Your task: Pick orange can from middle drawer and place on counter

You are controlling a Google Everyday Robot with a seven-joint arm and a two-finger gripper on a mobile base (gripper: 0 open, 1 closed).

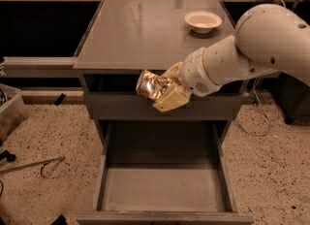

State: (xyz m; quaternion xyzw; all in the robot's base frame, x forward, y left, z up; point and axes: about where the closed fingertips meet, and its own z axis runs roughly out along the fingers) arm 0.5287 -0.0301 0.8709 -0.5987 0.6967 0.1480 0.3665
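Centre of frame: the gripper (163,89), clenched on the orange can (150,84). We see one cream finger above the can and one below, so the can lies tilted on its side between them, its crumpled foil face turned toward the left of the frame. The can hangs in the air in front of the closed upper drawer (116,106), just above the level of the front edge of the counter (140,30), and touches neither.

Lower centre: the middle drawer (102,170), pulled fully out. Its floor is bare, and the can is well above it and clear of its walls.

Right of frame: the white arm (256,44) reaches in from the side, which keeps its bulk away from the open drawer and leaves the counter free.

Upper right: a white bowl (203,21) stands near the back right corner of the counter, well apart from the can.

We judge the pick to be done and the carry to be under way. The can sits only just above counter level, so the next move calls for more height before any travel over the edge. The wide bare area in front of the bowl offers the safest place to set it down.
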